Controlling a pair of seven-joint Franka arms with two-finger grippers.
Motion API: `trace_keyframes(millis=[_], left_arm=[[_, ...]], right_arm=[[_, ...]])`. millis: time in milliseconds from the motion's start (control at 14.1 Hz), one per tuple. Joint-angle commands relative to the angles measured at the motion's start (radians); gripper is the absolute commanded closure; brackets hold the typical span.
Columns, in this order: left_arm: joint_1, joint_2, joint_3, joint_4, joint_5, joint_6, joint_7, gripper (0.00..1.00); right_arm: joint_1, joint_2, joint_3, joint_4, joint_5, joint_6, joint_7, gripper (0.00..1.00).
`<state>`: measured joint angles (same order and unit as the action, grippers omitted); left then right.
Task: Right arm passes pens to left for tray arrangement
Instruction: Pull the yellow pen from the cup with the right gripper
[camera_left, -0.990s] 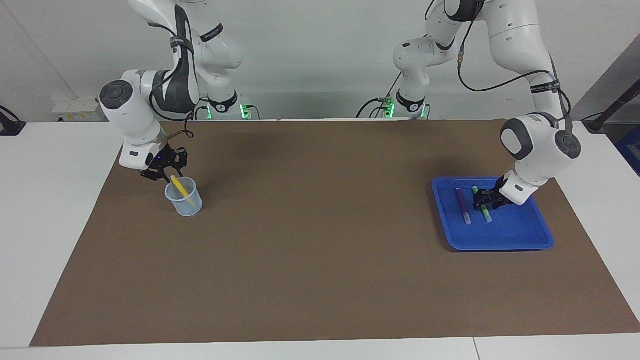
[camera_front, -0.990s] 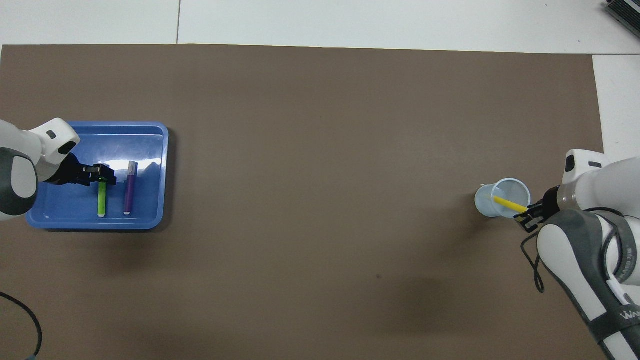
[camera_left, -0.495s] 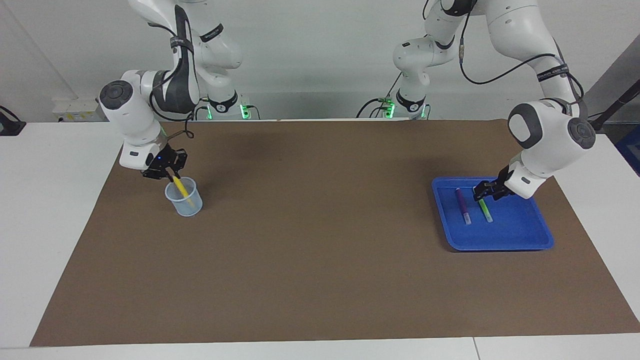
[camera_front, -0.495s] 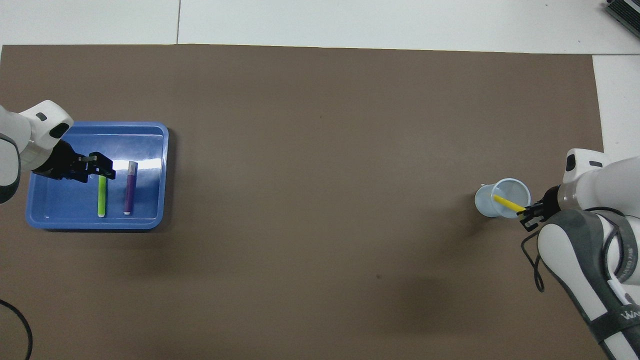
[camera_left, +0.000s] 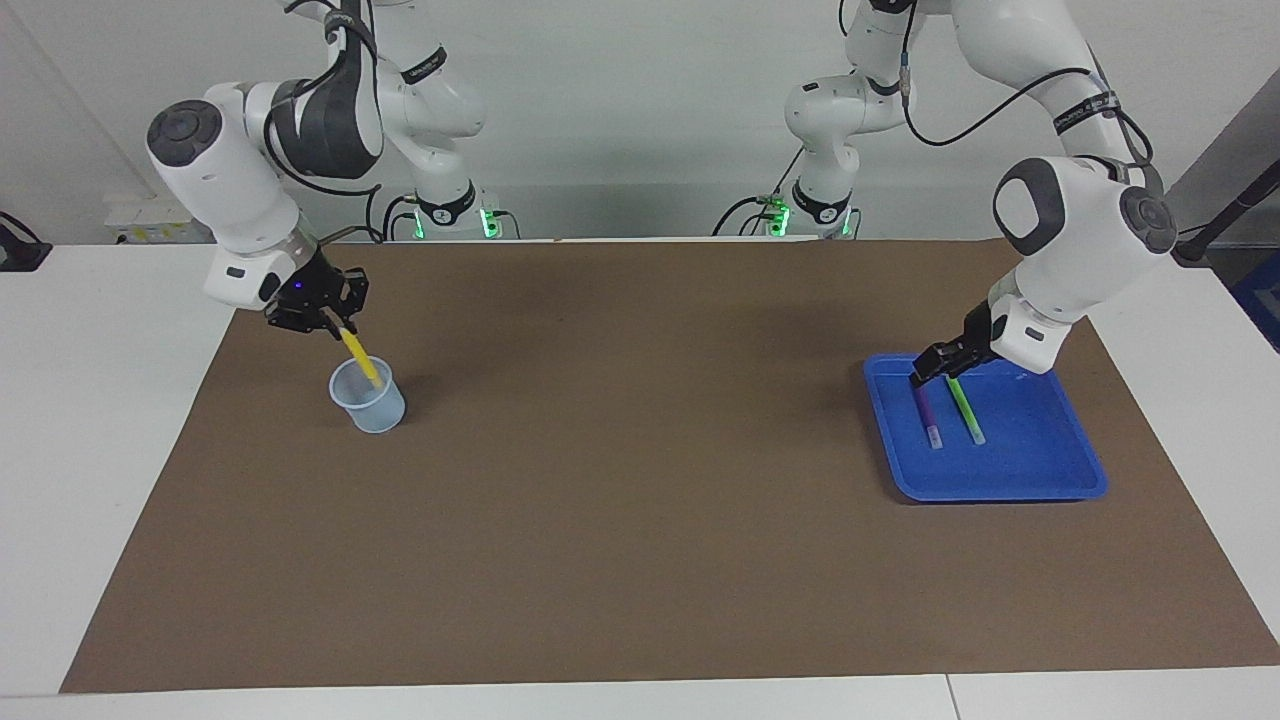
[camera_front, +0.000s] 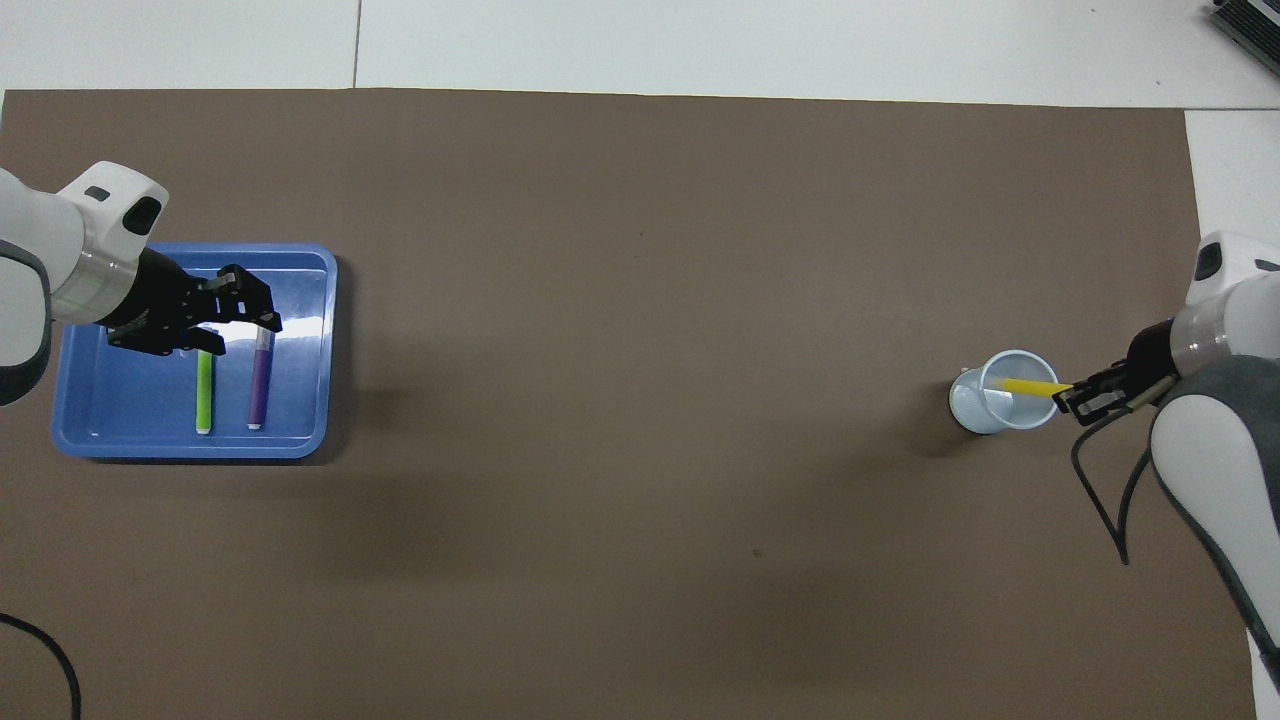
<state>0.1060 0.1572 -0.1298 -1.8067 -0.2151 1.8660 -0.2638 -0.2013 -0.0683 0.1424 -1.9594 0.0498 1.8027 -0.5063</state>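
Note:
My right gripper (camera_left: 332, 325) (camera_front: 1072, 398) is shut on the top end of the yellow pen (camera_left: 361, 364) (camera_front: 1026, 386). The pen hangs slanted, its lower part still inside the translucent cup (camera_left: 370, 405) (camera_front: 988, 415). The blue tray (camera_left: 1040, 470) (camera_front: 130, 435) lies at the left arm's end of the table. In it the purple pen (camera_left: 929, 418) (camera_front: 258, 385) and the green pen (camera_left: 968, 415) (camera_front: 204, 395) lie side by side. My left gripper (camera_left: 930, 370) (camera_front: 240, 325) hovers open over the pens' ends farther from the robots, holding nothing.
A brown mat (camera_left: 640, 500) (camera_front: 640, 250) covers most of the white table. The cup stands on it at the right arm's end. A black cable (camera_front: 45, 650) loops in at the mat's corner nearest the left arm.
The right gripper shut on the yellow pen and lifted it partway out of the cup. The left gripper rose off the green pen and shifted over toward the purple one.

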Motion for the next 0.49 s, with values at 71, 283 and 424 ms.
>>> trace_keyframes(millis=[71,283,424], left_arm=[[-0.069,-0.050,0.006,-0.002,-0.090,-0.013,-0.288,0.30],[-0.129,-0.080,0.006,-0.009,-0.194,0.025,-0.536,0.31],[-0.182,-0.093,0.006,-0.016,-0.208,0.086,-0.700,0.31]], right_arm=[[0.029,0.021,0.009,0.092,0.103,-0.060,0.118,1.00],[0.045,0.019,0.011,0.096,0.333,-0.040,0.341,1.00],[0.107,0.021,0.017,0.093,0.461,0.013,0.563,1.00]])
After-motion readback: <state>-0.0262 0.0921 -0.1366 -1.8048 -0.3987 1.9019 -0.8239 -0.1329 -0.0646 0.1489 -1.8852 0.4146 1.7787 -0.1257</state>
